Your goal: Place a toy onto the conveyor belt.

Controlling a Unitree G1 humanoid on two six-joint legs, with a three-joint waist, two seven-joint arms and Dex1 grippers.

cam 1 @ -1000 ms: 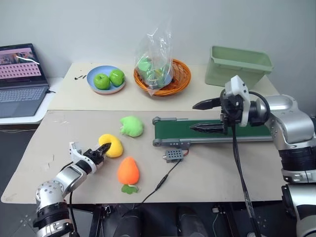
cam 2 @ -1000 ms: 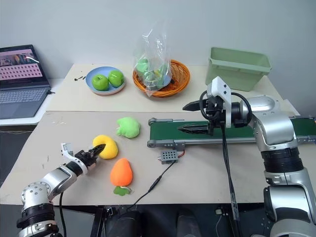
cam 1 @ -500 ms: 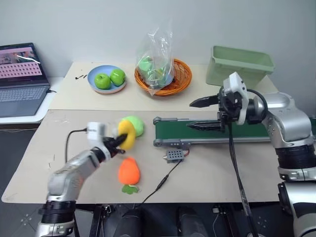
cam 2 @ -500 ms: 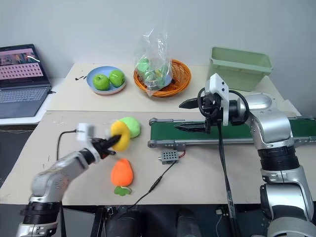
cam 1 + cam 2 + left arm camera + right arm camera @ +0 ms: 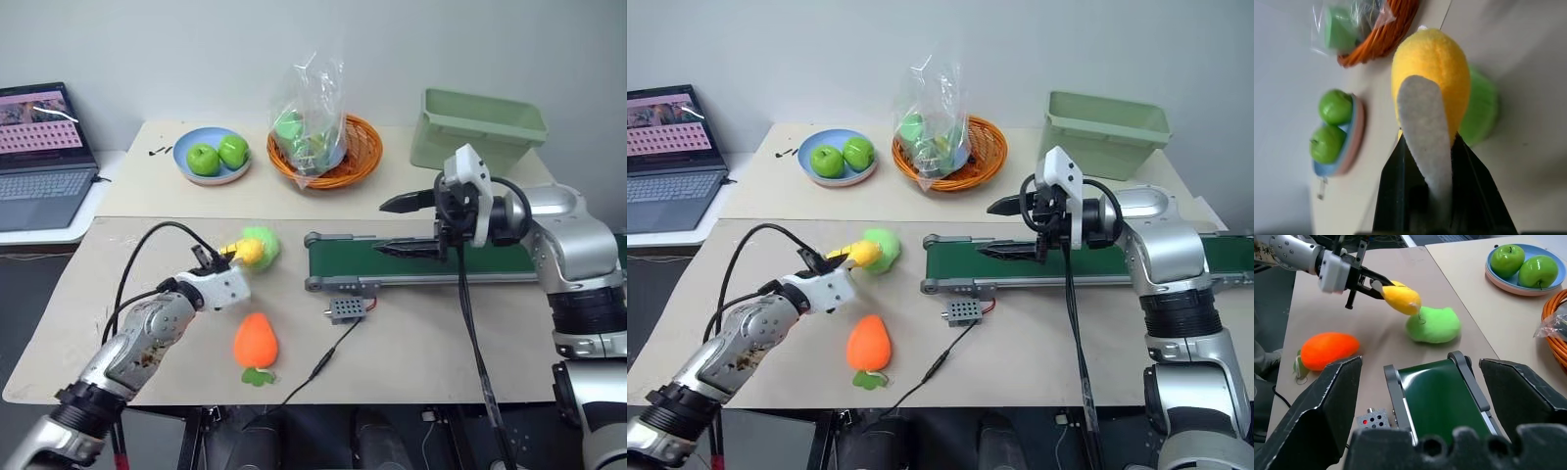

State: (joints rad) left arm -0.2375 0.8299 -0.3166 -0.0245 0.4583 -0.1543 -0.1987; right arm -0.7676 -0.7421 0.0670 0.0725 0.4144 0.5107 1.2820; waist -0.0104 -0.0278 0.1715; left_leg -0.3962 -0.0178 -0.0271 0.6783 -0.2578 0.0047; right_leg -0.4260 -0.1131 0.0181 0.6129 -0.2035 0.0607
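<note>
Three plush toys are showing: the yellow toy (image 5: 249, 252), a light green plush (image 5: 265, 242) and an orange plush (image 5: 255, 340). I am pinching the yellow toy in my left gripper (image 5: 231, 254), fingers closed on its near end, holding it off the table just in front of the green plush and short of the conveyor belt (image 5: 431, 262). The orange plush is lying on the table nearer to me, well apart from the belt's end.

Two green apples (image 5: 217, 157) are sitting on one blue plate (image 5: 186, 154) at the far left, and one orange basket (image 5: 358, 152) is holding a clear bag (image 5: 309, 113) beside it. One pale green bin (image 5: 476, 129) is standing at the far right, behind the belt. One laptop (image 5: 37, 157) is resting open on a side surface to my left.

My right gripper (image 5: 394, 227) is hanging over the belt with its fingers spread wide, one above the other, gripping nothing. One small grey box (image 5: 344, 309) with a black cable (image 5: 323, 361) is lying just in front of the belt's left end. Bare table is lying between the green plush and that end roller, and the belt's dark green surface under my right fingers is carrying nothing.
</note>
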